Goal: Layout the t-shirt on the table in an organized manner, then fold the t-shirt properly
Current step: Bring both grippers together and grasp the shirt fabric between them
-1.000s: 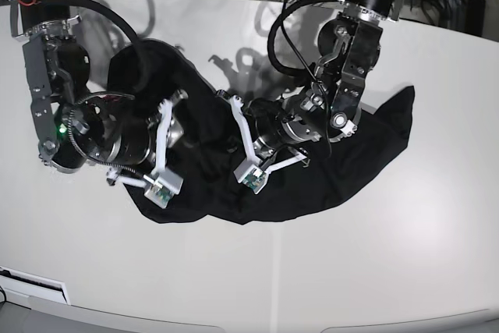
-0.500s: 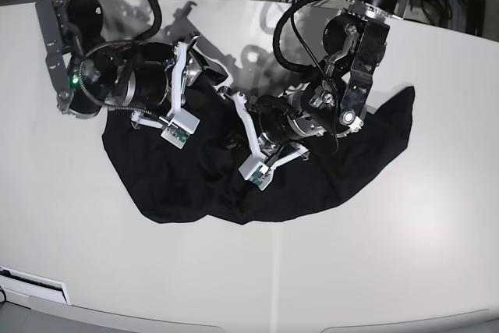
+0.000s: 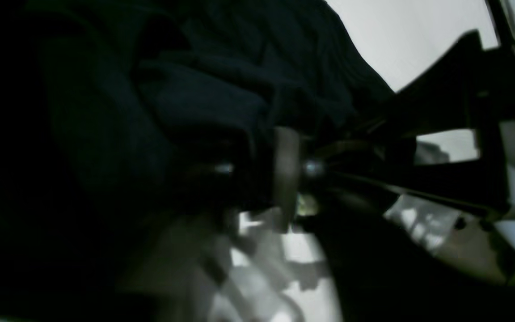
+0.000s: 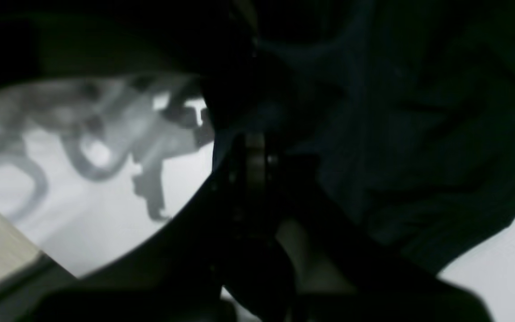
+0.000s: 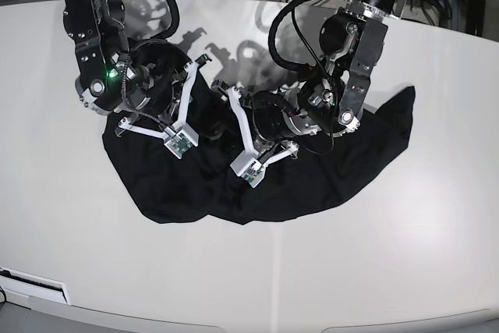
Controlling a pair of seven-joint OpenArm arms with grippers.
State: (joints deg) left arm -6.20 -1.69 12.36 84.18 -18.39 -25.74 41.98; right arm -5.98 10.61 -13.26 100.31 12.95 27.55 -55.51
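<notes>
T-shirt (image 5: 312, 181) lies crumpled mid-table (image 5: 437, 255), not yet laid out. My right gripper (image 5: 204, 64) moved a little across and down, now pressed together on cloth. Left gripper (image 5: 221, 91): can't tell.

No legible text, label, brand, number or sign was present on any surface in these views.

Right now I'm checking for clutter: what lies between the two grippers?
Only bunched black cloth of the t-shirt, in the base view. It fills the gap between the right gripper and the left gripper, near its far edge.
</notes>
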